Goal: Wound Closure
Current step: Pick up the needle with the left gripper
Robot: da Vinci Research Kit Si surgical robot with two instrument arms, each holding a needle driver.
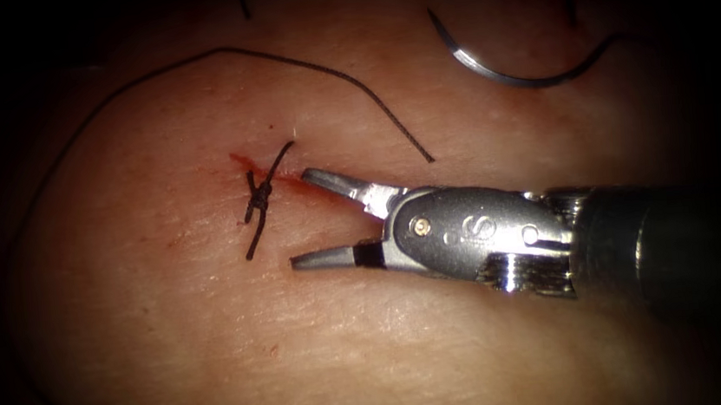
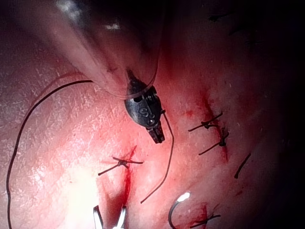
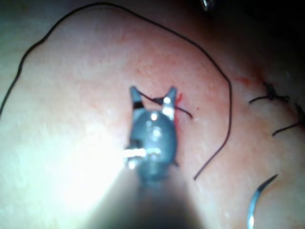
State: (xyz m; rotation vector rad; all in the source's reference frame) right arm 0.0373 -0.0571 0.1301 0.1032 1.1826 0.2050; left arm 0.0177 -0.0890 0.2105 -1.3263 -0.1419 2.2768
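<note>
Steel right tool [image 1: 297,219] reaches in from the right, jaws spread wide and empty, just short of the knotted stitch [image 1: 259,198] on the cut [image 1: 244,163]. Beyond it, loose thread [image 1: 217,58] arcs over the tissue [image 1: 172,332]. Farthest back the needle [image 1: 497,73] lies free on the tissue, right of the cut. Left wrist view adds the left tool [image 2: 157,134], jaws closed, empty.
</note>
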